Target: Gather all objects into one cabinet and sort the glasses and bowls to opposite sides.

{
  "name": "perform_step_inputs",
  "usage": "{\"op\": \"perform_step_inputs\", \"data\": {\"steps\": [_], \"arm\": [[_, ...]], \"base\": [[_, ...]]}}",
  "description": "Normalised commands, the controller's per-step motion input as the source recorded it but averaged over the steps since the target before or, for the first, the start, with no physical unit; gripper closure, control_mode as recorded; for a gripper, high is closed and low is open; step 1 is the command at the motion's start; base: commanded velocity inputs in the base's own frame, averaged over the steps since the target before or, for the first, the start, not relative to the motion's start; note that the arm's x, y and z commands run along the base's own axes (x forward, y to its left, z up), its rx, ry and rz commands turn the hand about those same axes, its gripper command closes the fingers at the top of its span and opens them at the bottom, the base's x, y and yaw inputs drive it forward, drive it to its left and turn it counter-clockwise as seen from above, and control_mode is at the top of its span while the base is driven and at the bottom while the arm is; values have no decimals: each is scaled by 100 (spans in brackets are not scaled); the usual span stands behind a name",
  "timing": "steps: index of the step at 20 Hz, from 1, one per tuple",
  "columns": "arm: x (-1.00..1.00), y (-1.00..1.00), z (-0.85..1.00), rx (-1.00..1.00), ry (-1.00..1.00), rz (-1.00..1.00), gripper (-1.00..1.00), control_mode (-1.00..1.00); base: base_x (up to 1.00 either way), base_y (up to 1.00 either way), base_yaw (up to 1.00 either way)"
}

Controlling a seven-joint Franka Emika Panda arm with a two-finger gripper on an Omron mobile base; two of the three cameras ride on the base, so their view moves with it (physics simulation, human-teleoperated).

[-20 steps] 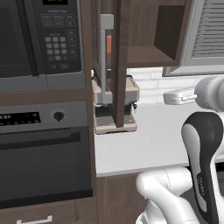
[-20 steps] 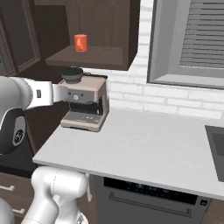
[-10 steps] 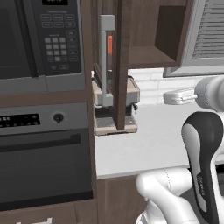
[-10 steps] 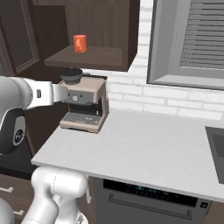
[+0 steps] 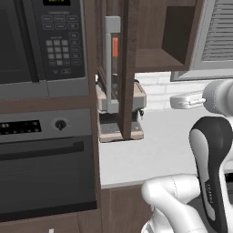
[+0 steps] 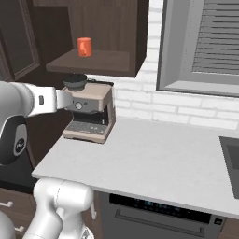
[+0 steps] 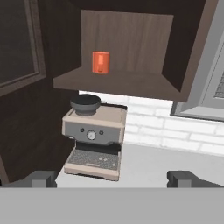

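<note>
Cabinet (image 7: 127, 39) hangs open over the coffee machine (image 7: 94, 142) with the dark bowl (image 7: 85, 103) on it, orange mug (image 7: 100, 62) on the shelf, gripper (image 7: 111, 178) spread empty, so reaching could clip that open door (image 5: 126, 68).

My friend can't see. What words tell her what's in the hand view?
An orange mug stands on the shelf of an open cabinet. Below it a coffee machine with a dark bowl on top sits on the counter. The open gripper points toward them.
</note>
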Motion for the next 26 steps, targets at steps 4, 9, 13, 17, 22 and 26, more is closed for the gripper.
{"op": "perform_step_inputs", "data": {"steps": [4, 9, 13, 17, 22, 26], "arm": [[0, 0, 0, 0, 0, 0, -100, 100], [0, 0, 0, 0, 0, 0, -100, 100], [0, 0, 0, 0, 0, 0, -100, 100], [-5, 0, 30, 7, -4, 0, -100, -100], [-4, 1, 60, 10, -18, 0, -100, -100], [36, 0, 50, 10, -13, 0, -100, -100]], "base": [[2, 0, 0], [0, 0, 0], [0, 3, 0], [0, 0, 0], [0, 0, 0], [0, 0, 0]]}}
